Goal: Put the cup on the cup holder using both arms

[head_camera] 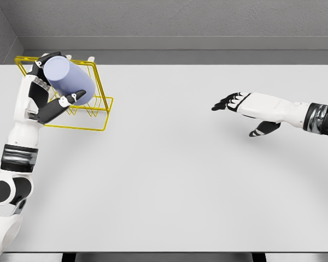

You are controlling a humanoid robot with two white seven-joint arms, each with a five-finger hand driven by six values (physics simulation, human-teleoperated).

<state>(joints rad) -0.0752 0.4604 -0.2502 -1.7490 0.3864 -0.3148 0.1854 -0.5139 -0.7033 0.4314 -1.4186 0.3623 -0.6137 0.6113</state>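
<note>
We have a single view, from the robot's head, looking steeply down and forward over the whole table (pixel 180 180) to the far wall (pixel 180 22); the left arm enters near, the right arm from the right edge.

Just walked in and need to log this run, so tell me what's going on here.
The left hand grips a pale lavender cup, tilted on its side, over the yellow wire cup holder at the table's far left corner. Whether the cup touches the rack cannot be told. The right hand hangs over the table's right side with fingers extended, holding nothing, well apart from the cup.
</note>
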